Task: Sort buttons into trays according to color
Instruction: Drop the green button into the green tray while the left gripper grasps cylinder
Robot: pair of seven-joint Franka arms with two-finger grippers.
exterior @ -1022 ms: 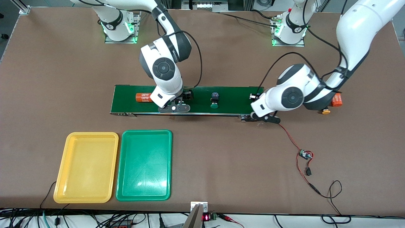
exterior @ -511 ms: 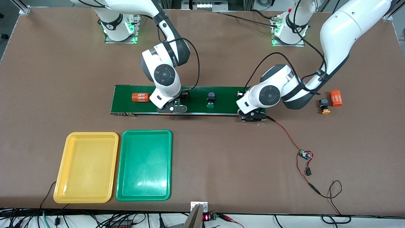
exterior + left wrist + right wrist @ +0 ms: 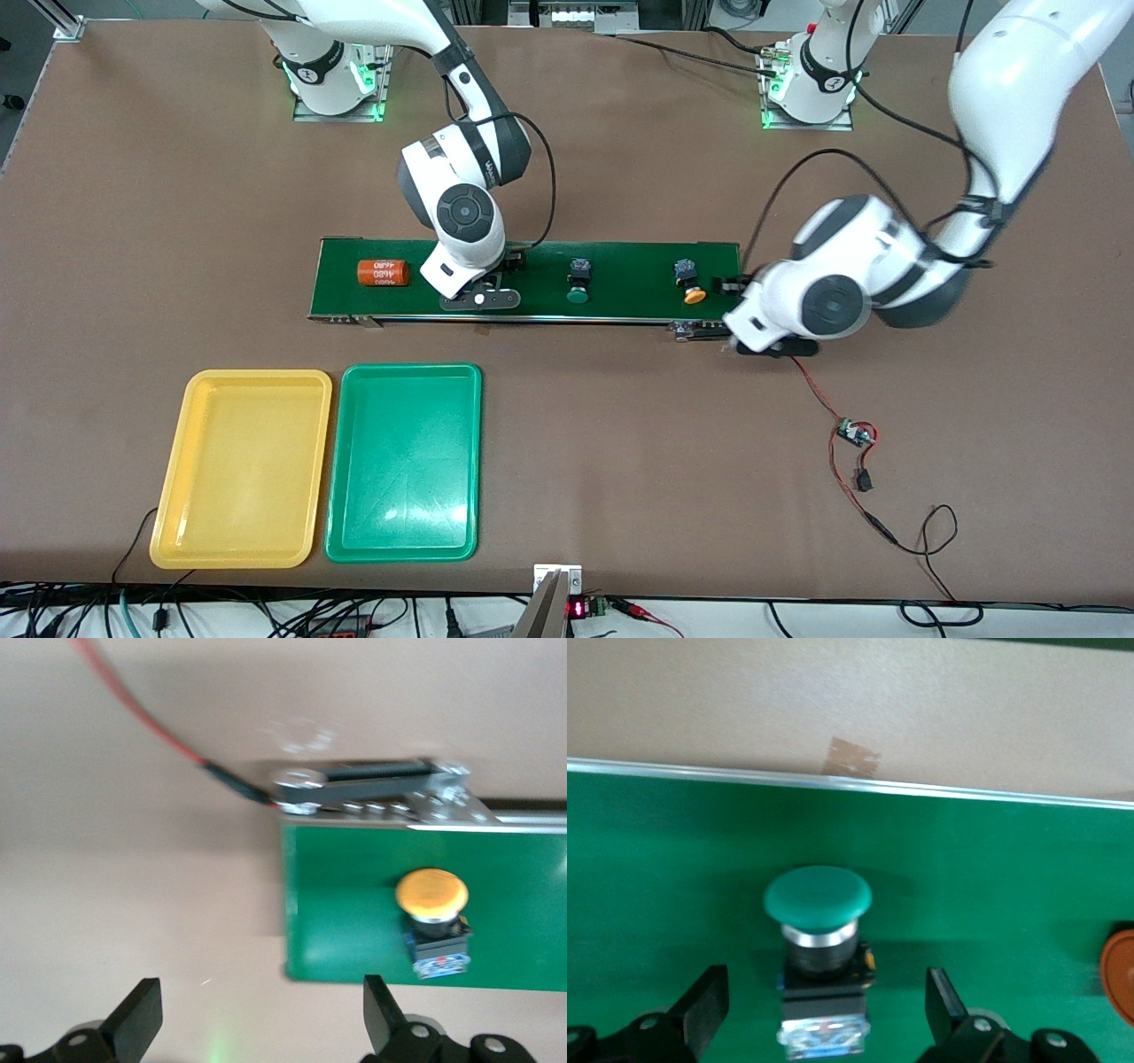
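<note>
Front view: a long dark-green conveyor belt (image 3: pixel 532 279) is seen lying across the middle of the table (image 3: pixel 620 461). Three buttons are found on or over it. A yellow-capped button (image 3: pixel 688 282) lies on the belt toward the left arm's end, and a green-capped button (image 3: pixel 578 283) lies near the belt's middle. A second green-capped button (image 3: pixel 819 948) is shown in the right wrist view, resting on the belt between the spread fingers of the right gripper (image 3: pixel 824 1010), which are not touching it. An orange cylinder (image 3: pixel 381 273) with white numbers is seen on the belt toward the right arm's end, just beside the right gripper (image 3: pixel 478 297).

The left gripper (image 3: pixel 261 1028) is held over the bare table at the belt's end, its fingers spread wide with nothing between them; the yellow-capped button (image 3: pixel 432 921) is shown lying apart from it on the belt. A red wire (image 3: pixel 819 390) is seen running from the belt's end to a small circuit board (image 3: pixel 855 434).

Two trays are placed side by side, nearer to the front camera than the belt, toward the right arm's end: a yellow tray (image 3: pixel 173 532) and a green tray (image 3: pixel 341 532), the green one closer to the table's middle. No button is seen in either.
</note>
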